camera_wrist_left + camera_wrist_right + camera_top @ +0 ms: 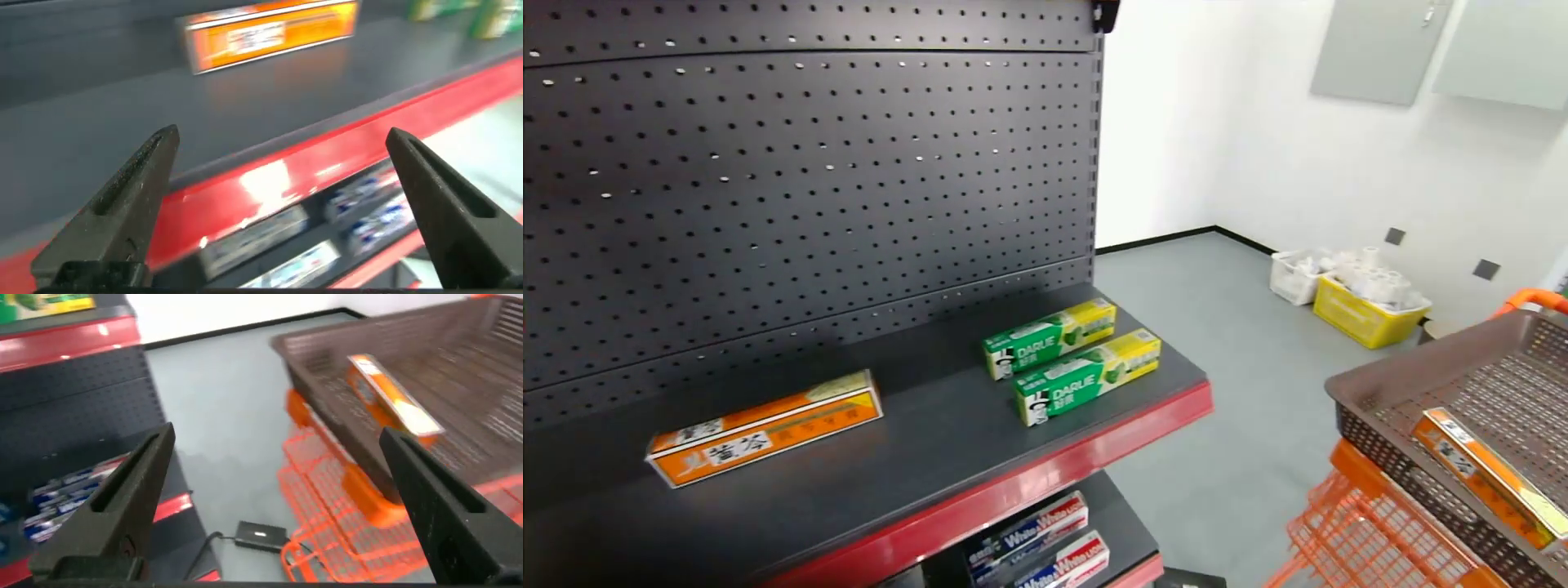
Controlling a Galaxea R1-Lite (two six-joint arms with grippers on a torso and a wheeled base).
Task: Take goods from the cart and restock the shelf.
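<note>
An orange box [765, 426] lies on the dark shelf [915, 457] at the left, and two green boxes [1049, 337] [1086, 376] lie side by side at the right end. A second orange box [1490, 474] rests in the cart's brown basket [1380, 392]. My left gripper [282, 143] hangs open before the shelf's red front edge [343, 151], below the shelved orange box [270, 34], holding nothing. My right gripper [278, 441] is open and empty, low beside the cart, with the basket's orange box [392, 396] ahead of it.
Blue and white boxes [1041, 543] lie on the lower shelf. The orange wire cart [1364, 531] stands at the right. A yellow bin [1364, 314] and a white bin [1294, 278] of rolls sit by the far wall. A black device [260, 535] with a cable lies on the grey floor.
</note>
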